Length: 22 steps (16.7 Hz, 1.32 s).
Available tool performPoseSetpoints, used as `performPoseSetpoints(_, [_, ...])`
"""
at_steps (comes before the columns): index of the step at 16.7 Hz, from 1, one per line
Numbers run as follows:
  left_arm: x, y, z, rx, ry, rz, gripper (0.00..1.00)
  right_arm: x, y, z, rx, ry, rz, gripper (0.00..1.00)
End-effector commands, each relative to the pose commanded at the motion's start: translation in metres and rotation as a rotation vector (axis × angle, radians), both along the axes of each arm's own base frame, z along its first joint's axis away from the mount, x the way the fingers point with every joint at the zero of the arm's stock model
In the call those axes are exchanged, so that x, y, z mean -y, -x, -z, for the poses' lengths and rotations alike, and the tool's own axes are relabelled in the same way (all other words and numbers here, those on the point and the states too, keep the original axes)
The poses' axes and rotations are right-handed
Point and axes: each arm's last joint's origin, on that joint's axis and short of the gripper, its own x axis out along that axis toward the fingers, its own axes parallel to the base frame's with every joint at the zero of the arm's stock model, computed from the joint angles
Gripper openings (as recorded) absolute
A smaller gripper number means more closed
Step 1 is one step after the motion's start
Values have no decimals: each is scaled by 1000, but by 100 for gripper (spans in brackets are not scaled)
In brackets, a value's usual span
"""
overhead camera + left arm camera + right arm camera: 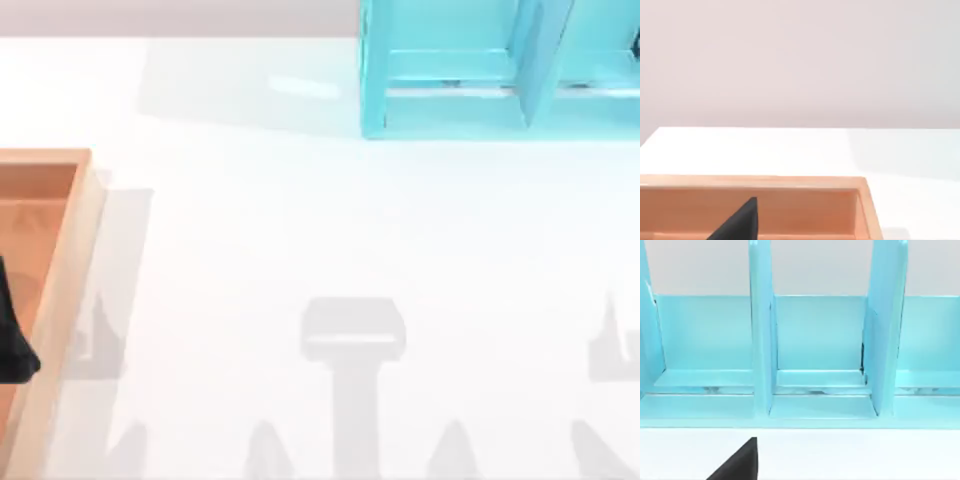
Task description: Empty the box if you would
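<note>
The box (62, 300) is a shallow wooden tray with a tan rim and an orange-brown floor, cut off by the top view's left edge. A black shape (15, 335) lies over its floor at that edge; I cannot tell whether it is my left gripper or something in the box. In the left wrist view one black fingertip (742, 222) of my left gripper hangs over the box's inside, facing its far rim (755, 181). The floor that shows is bare wood. One black fingertip (742, 462) of my right gripper points at the turquoise frame.
A turquoise shelf-like frame (500, 70) with upright dividers (762, 340) stands at the table's back right. The white table (330, 220) stretches between it and the box. Grey shadows fall along the front edge.
</note>
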Motion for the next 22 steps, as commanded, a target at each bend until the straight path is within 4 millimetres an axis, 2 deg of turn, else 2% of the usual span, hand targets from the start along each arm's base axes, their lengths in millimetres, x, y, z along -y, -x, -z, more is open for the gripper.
performPoseSetpoints(3, [0,0,-2,-12,-4,-4,100,0,0,0,0,0,0,100])
performPoseSetpoints(5, [-2,0,-11,-65,-20,-21,100,0,0,0,0,0,0,100])
performPoseSetpoints(10, [-13,-14,-48,-376,-82,-87,100,0,0,0,0,0,0,100])
performPoseSetpoints(13, [-26,-39,-71,-651,-108,-116,100,0,0,0,0,0,0,100])
performPoseSetpoints(16, [-45,-72,-84,-946,-109,-118,100,0,0,0,0,0,0,100])
performPoseSetpoints(22, [-91,-136,-80,-1418,-48,-58,100,0,0,0,0,0,0,100])
